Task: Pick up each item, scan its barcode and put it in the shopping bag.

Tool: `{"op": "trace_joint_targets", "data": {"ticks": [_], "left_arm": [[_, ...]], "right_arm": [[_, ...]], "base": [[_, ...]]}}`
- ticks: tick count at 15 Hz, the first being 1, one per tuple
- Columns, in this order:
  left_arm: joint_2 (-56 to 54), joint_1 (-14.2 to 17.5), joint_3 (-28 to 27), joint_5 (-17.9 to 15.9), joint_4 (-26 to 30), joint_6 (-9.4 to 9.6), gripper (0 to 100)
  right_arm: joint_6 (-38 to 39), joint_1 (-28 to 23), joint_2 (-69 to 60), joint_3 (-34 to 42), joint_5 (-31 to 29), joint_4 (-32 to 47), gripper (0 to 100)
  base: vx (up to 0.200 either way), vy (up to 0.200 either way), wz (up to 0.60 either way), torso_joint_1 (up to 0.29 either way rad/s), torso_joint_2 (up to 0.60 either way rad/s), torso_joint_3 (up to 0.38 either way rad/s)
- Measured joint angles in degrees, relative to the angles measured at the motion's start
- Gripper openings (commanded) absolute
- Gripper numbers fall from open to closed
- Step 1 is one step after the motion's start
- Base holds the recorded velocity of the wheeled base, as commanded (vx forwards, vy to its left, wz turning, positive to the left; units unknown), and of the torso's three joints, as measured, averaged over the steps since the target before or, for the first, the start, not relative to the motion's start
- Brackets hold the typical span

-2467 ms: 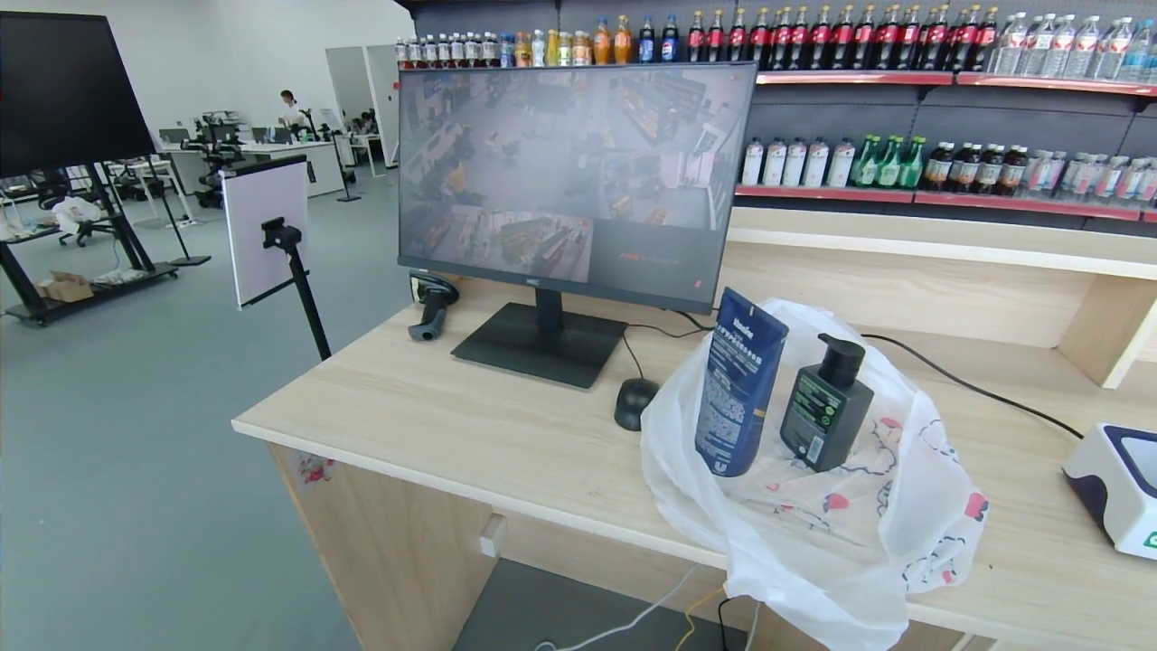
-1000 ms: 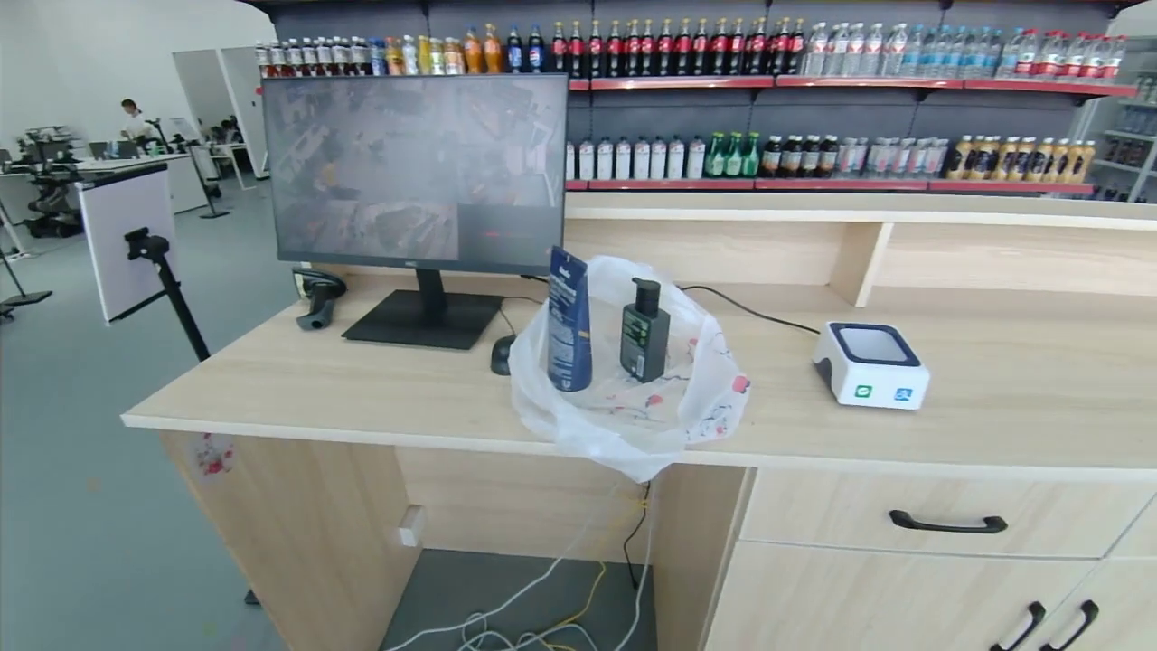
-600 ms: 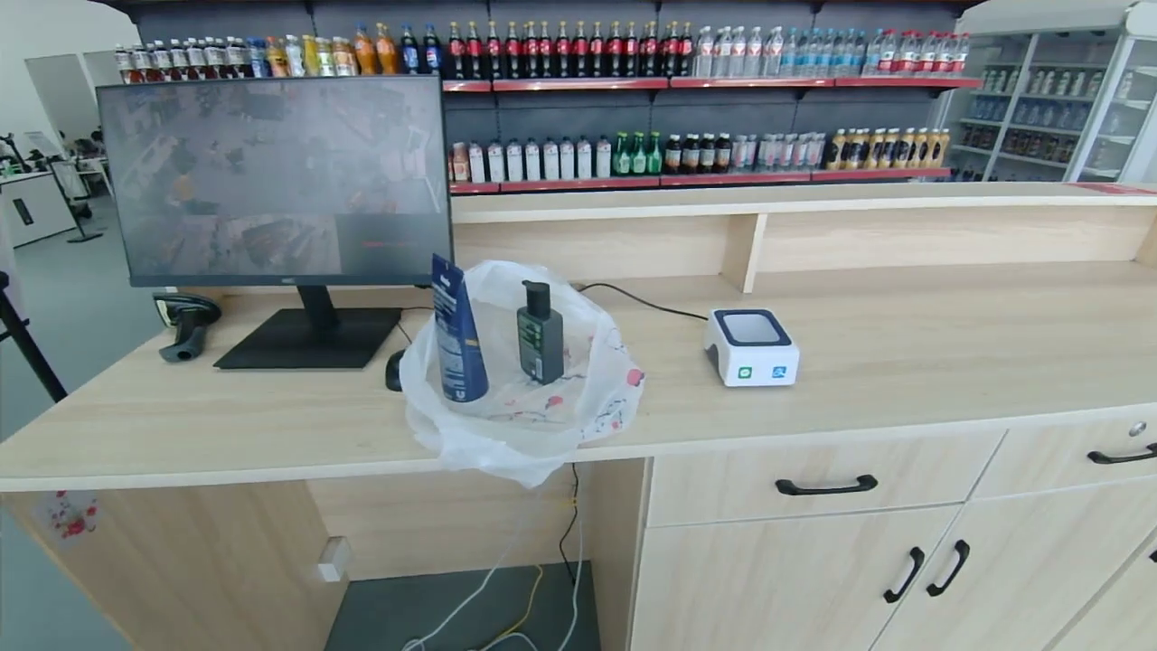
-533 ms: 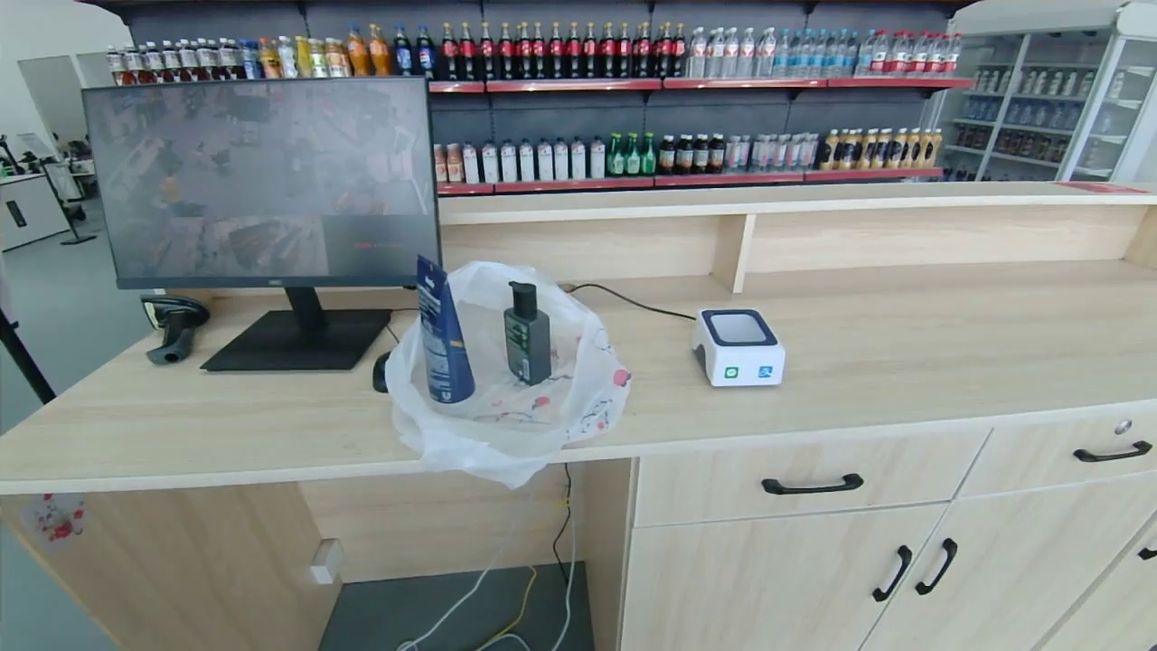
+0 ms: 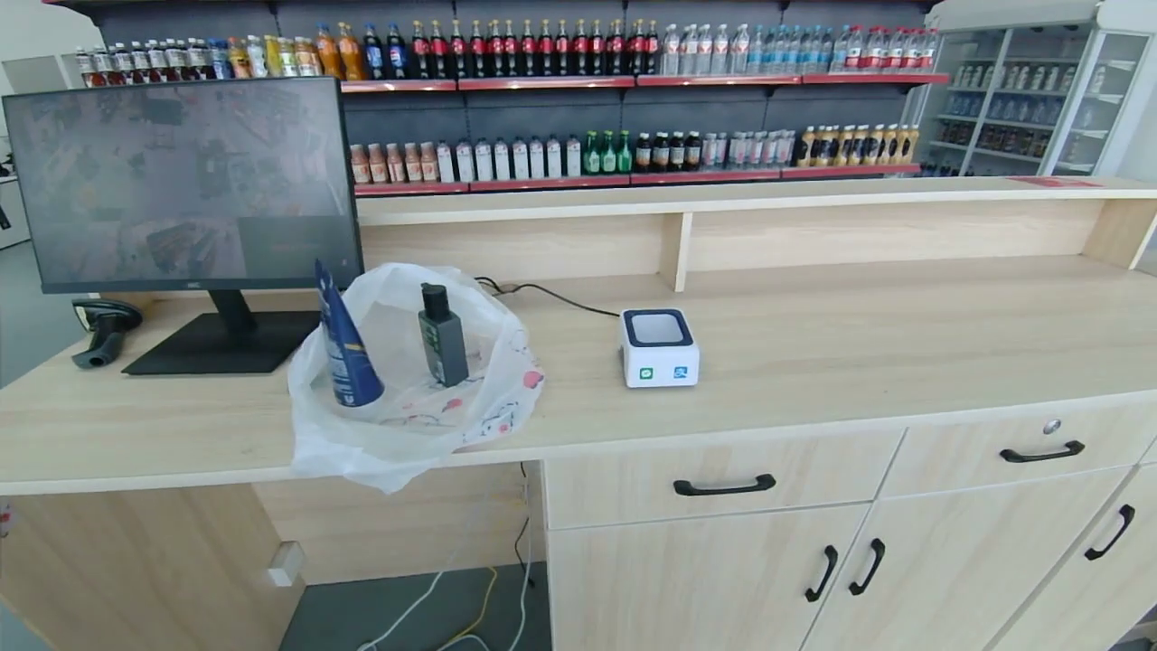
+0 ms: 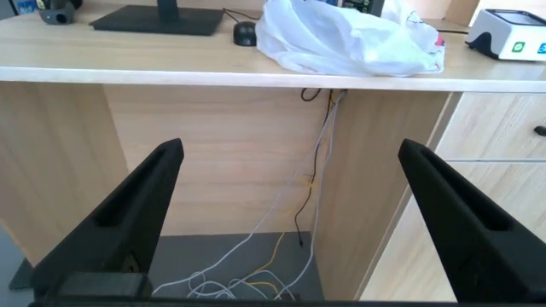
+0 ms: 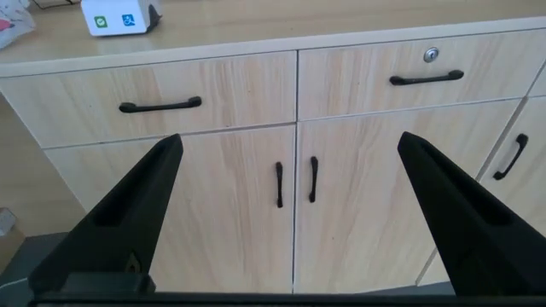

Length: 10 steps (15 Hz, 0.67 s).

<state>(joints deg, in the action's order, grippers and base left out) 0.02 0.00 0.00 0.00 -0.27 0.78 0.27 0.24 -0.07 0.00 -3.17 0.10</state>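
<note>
A white plastic shopping bag (image 5: 398, 425) lies spread open on the wooden counter (image 5: 813, 353), left of centre. Inside it stand a blue tube (image 5: 343, 348) and a dark pump bottle (image 5: 443, 339), both upright. A white box scanner (image 5: 659, 348) sits on the counter to the right of the bag. My left gripper (image 6: 290, 153) is open and held low in front of the counter, below the bag (image 6: 341, 38). My right gripper (image 7: 290, 145) is open too, facing the drawers (image 7: 162, 107) beneath the scanner (image 7: 119, 17). Neither holds anything.
A monitor (image 5: 181, 190) stands at the counter's left, with a handheld scanner (image 5: 104, 325) beside it and a mouse (image 6: 245, 32) near the bag. Cables (image 6: 299, 196) hang under the counter. Drink shelves (image 5: 633, 117) line the back wall.
The head view has swung right and pulled back, bringing the box scanner and drawers into the picture. The bag, tube and bottle keep their places on the counter.
</note>
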Motion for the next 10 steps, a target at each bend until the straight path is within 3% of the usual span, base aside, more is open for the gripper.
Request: {"op": "trace_joint_targets", "data": {"ticks": [3, 8, 10], "left_arm": [[0.0, -0.02, 0.0, 0.0, 0.02, 0.01, 100], [0.0, -0.02, 0.0, 0.0, -0.13, -0.07, 100], [0.0, -0.07, 0.0, 0.0, -0.16, -0.1, 100]], "right_arm": [[-0.37, 0.0, 0.0, -0.02, 0.5, -0.02, 100], [0.6, -0.02, 0.0, -0.02, 0.46, 0.0, 100], [0.44, -0.02, 0.0, 0.0, 0.49, 0.0, 100]], "base": [[0.0, -0.2, 0.6, 0.001, 0.0, 0.002], [0.0, 0.0, 0.0, 0.0, 0.0, 0.0], [-0.2, 0.0, 0.0, 0.002, 0.0, 0.007]]}}
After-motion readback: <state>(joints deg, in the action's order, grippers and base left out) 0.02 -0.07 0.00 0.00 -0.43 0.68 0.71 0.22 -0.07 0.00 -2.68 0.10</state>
